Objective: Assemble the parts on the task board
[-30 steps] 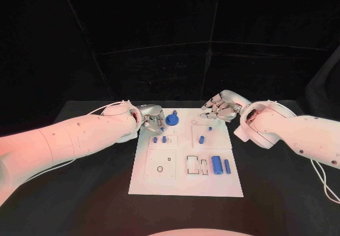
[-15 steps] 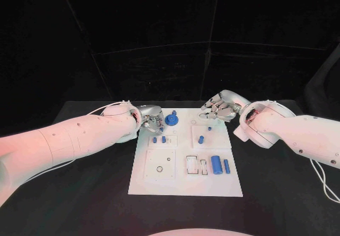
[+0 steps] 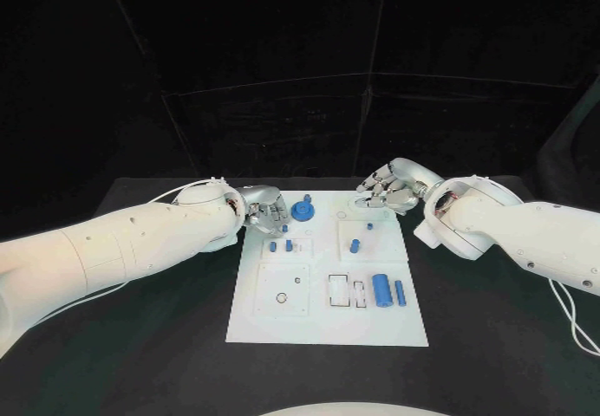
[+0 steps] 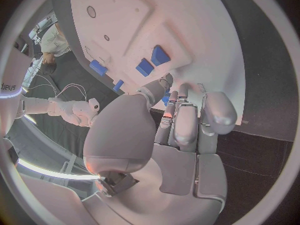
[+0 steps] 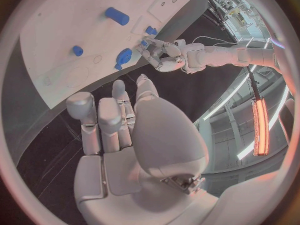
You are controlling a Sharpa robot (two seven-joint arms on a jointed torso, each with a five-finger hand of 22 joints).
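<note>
Left hand (image 3: pixel 265 211): at the far left edge of the task board (image 3: pixel 328 329), just beside the blue knob-shaped part (image 3: pixel 304 211) standing at the board's far end. Fingers curled inward and drawn together; in the left wrist view (image 4: pixel 187 130) the fingertips point down at the board near two small blue pegs (image 4: pixel 152 61), and nothing is seen between the fingers. Whether a fingertip touches the board cannot be told.

Right hand (image 3: pixel 390 192): over the far right corner of the board, fingers curled in toward the palm, holding nothing visible. In the right wrist view (image 5: pixel 125 120) the fingers lie side by side, bent over the board's edge, apart from the parts.

Task board: white plate in the middle of the black tabletop (image 3: pixel 500 329), long axis running away from the robot.

Parts on the board:
- blue knob-shaped part, far end, left of centre, upright;
- two small blue pegs (image 3: pixel 282 246), standing side by side in the left block nearer the robot than the knob;
- two small blue pieces (image 3: pixel 360 240) in the right block, one farther from the robot and a little to the right of the other;
- thick blue cylinder (image 3: pixel 381 291) and thin blue rod (image 3: pixel 401 292), lying side by side near the right edge, next to rectangular cut-outs (image 3: pixel 339 290).

Change against the earlier frames: both hands keep the same places and the same curled posture; the parts lie as they did; no part has shifted on the board.
</note>
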